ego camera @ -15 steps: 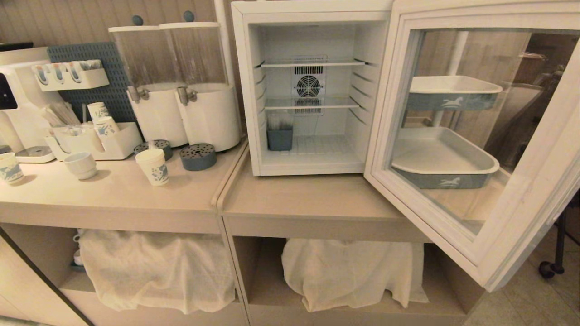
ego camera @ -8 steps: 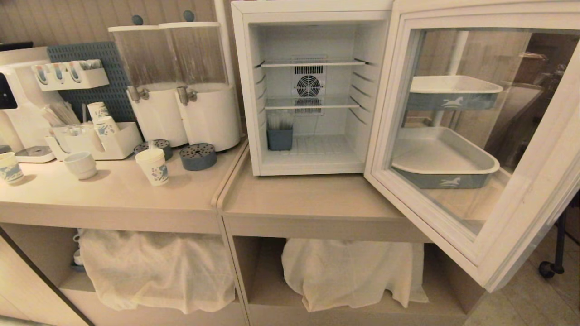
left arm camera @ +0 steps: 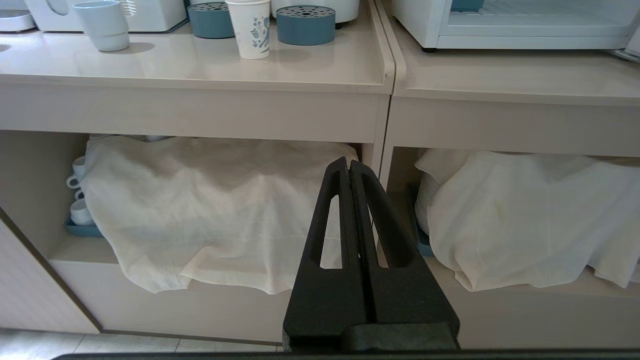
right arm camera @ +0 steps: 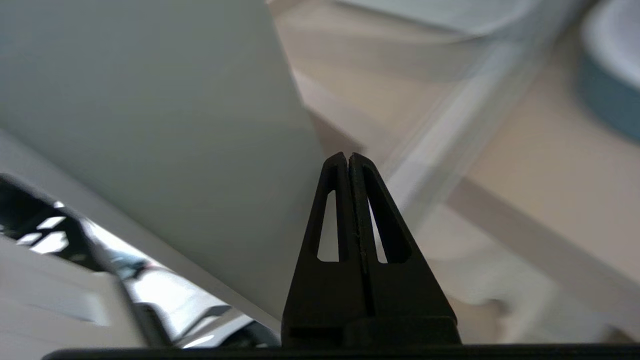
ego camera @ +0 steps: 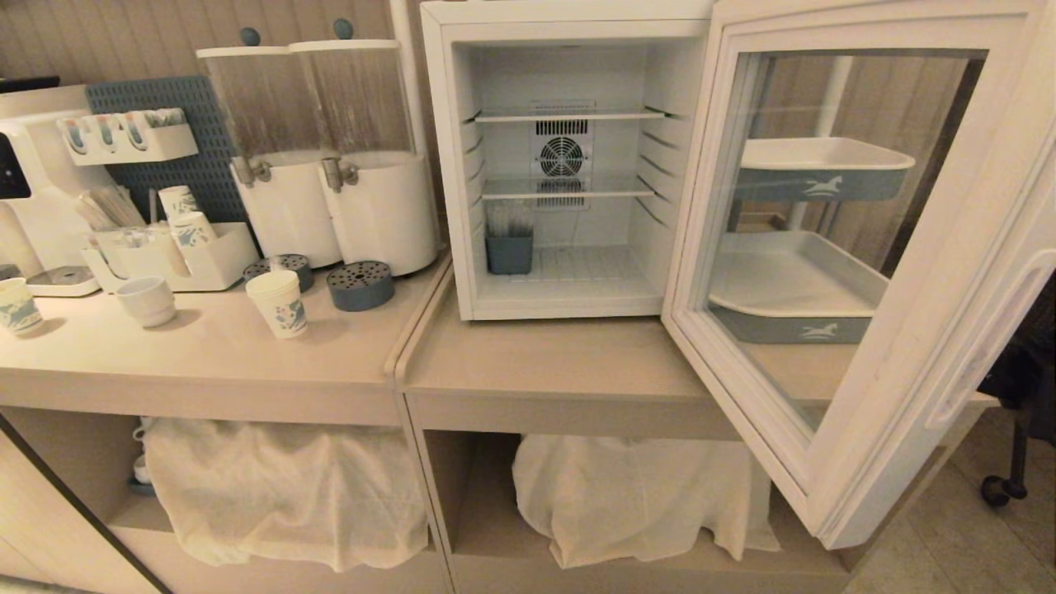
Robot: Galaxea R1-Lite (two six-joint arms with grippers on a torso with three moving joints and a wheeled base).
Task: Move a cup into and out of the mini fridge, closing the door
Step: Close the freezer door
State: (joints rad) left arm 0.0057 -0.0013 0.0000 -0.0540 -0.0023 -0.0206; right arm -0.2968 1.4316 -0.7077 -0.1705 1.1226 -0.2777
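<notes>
The tall white paper cup with small blue print stands on the left counter, also in the left wrist view. To its right the white mini fridge stands open, shelves and fan showing. Its glass-windowed door hangs out to the right, with the recessed handle on its outer edge. My right gripper is shut and empty, its tips close to a white face of the door; whether they touch it I cannot tell. The left gripper is shut and empty, low before the counter's lower shelves.
A squat white ceramic cup, a short patterned paper cup and two drink dispensers share the left counter. A small blue holder sits on the fridge floor. Cloth-covered dishes fill the shelves below.
The door has swung a little inward toward the fridge, and its handle recess has come into sight. The cup and the left gripper have stayed put.
</notes>
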